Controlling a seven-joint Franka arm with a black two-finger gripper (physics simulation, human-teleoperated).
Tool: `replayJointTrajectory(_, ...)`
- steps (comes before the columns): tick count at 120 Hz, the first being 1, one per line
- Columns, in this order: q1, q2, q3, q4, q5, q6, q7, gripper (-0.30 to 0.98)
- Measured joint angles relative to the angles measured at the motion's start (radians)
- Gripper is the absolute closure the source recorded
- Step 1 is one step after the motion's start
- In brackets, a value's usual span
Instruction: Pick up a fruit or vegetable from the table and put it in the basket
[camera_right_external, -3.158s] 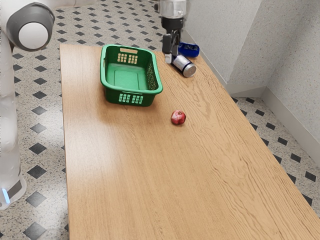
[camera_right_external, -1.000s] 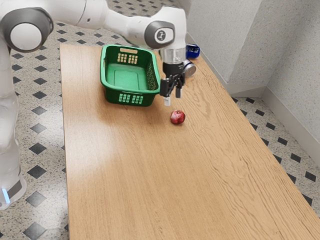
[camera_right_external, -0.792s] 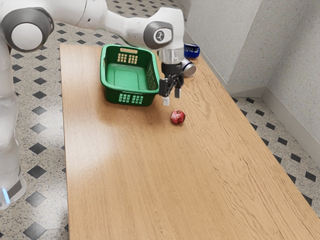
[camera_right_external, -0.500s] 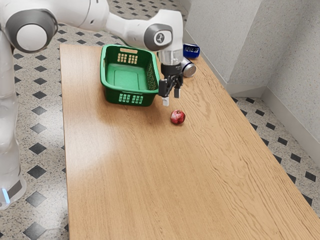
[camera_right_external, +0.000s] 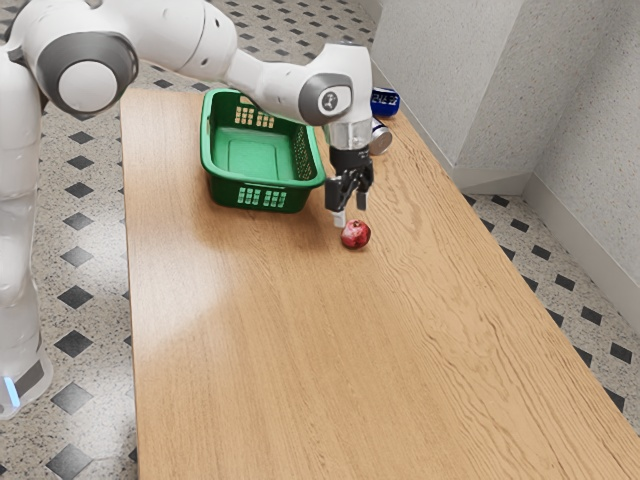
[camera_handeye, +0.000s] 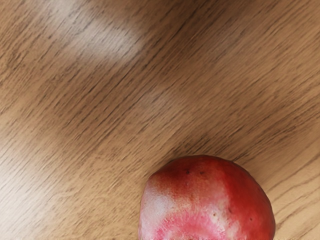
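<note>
The black two-finger gripper (camera_right_external: 351, 212) hangs just above the fruit, its fingers parted and nothing held between them. Below, the round, glossy red-and-pale fruit (camera_right_external: 355, 234), probably a pomegranate, sits on the pale wooden tabletop (camera_right_external: 300, 350). It looks firm and fairly heavy for its bulk, with a smooth skin that may slip or roll if one finger touches first. The best hold is likely across its widest part, fingers low on opposite sides, pressing steadily but not hard enough to bruise it. Beyond it, toward the exterior view's far left, stands the green plastic basket (camera_right_external: 266, 195); its raised rim calls for a good lift before release.
</note>
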Motion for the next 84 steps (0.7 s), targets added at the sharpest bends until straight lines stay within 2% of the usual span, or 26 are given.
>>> replayJointTrajectory(40, 0.026, 0.030, -0.005, 0.005, -0.007, 0.024, 0.030, 0.00)
replayJointTrajectory(84, 0.047, 0.072, -0.057, 0.021, -0.017, 0.066, 0.051, 0.00)
